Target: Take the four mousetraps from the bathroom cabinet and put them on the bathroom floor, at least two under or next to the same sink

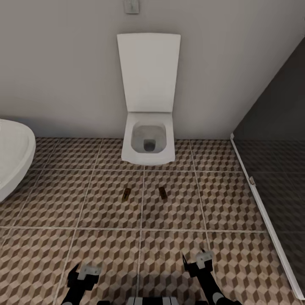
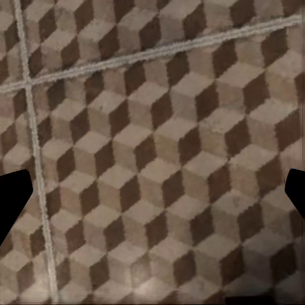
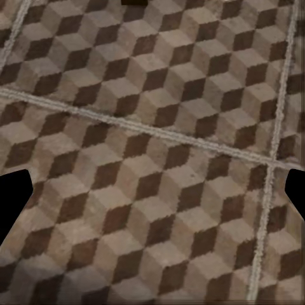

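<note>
Two mousetraps lie on the bathroom floor in front of the toilet, one left of a grout line and one right of it. Both are small dark-brown slabs about a hand's width apart. My left gripper and right gripper hang low at the near edge of the head view, well short of the traps. In the wrist views the left gripper and the right gripper are open over bare patterned tiles, with nothing between the fingers. The bathroom sink is partly in view at the left; the cabinet is out of view.
A white wall-hung toilet with its lid up stands at the far wall. The rim of the oval white bathroom sink juts in at the left. A dark glass shower screen with a white sill runs along the right.
</note>
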Controlling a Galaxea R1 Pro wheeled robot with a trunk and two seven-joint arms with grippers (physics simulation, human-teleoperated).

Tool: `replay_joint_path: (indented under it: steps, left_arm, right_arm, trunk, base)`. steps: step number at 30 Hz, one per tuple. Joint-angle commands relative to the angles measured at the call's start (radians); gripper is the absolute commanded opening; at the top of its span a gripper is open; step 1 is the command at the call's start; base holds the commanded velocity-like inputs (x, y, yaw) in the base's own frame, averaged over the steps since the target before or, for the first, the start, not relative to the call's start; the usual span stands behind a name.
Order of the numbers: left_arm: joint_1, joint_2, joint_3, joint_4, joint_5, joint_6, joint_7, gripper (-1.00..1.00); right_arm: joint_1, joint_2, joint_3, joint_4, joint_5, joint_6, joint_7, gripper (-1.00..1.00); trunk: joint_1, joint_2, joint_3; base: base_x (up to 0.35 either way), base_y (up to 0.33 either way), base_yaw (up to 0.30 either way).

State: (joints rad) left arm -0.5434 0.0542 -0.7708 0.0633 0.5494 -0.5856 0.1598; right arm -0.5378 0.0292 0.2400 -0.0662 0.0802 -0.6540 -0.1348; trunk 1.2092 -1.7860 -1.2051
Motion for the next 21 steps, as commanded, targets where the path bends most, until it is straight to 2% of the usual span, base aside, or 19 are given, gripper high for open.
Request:
replay_joint_path:
  steps: [1,9,13,21]
  left_arm:
    - [0.002,-0.001,-0.008,0.002,0.000,-0.003,0.006,1.00]
    - [0.034,-0.001,-0.008,0.003,0.002,-0.006,0.006,1.00]
    - [0.043,0.000,-0.007,0.003,0.002,-0.007,0.006,1.00]
    - [0.064,0.001,-0.007,0.005,0.004,-0.072,0.008,1.00]
  right_arm:
    - [0.000,-0.001,0.004,0.010,0.008,-0.013,-0.010,1.00]
    - [0.004,-0.004,0.003,0.041,0.007,-0.078,-0.011,1.00]
    - [0.006,-0.012,0.004,0.044,0.007,-0.087,-0.011,1.00]
    - [0.009,-0.028,0.004,0.047,0.006,-0.123,-0.011,1.00]
  trunk:
    - [-0.004,0.007,0.003]
    - [-0.035,0.063,0.028]
    - [-0.050,0.091,0.040]
    - [-0.081,0.147,0.065]
  base:
    - [0.000,0.000,0.000]
    - [0.000,0.000,0.000]
    - [0.000,0.000,0.000]
    - [0.000,0.000,0.000]
